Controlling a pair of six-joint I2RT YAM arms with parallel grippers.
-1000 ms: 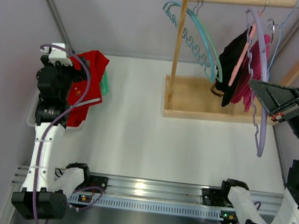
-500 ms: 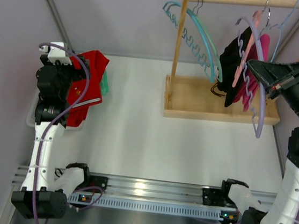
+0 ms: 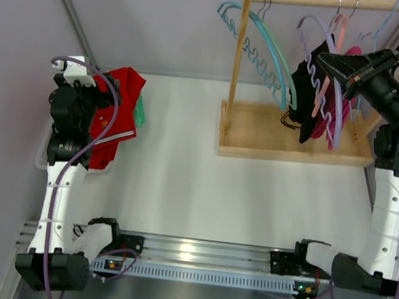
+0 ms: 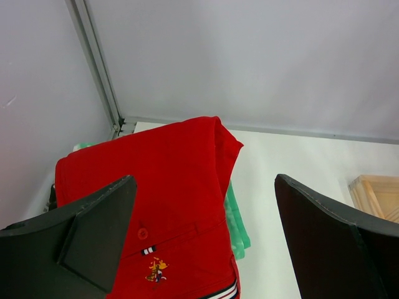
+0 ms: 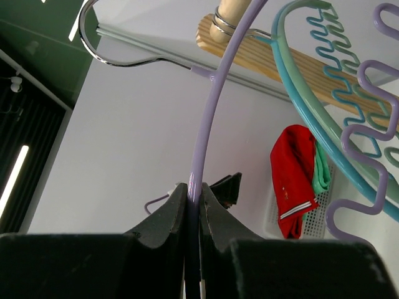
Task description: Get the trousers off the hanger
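Red trousers lie off the hanger at the far left, over a green garment in a white basket; they also show in the left wrist view. My left gripper is open and empty just above them. My right gripper is shut on a bare lilac hanger, up by the wooden rail. In the right wrist view the lilac wire runs between my shut fingers, its metal hook close to the rail.
The wooden rack stands at the back right. On its rail hang a teal hanger, a pink hanger and black and magenta garments. A grey wall lies behind, a corner post at the left.
My right gripper has carried the lilac hanger back and leftward to the rail, among the other hangers. The left arm and the red trousers have not moved.
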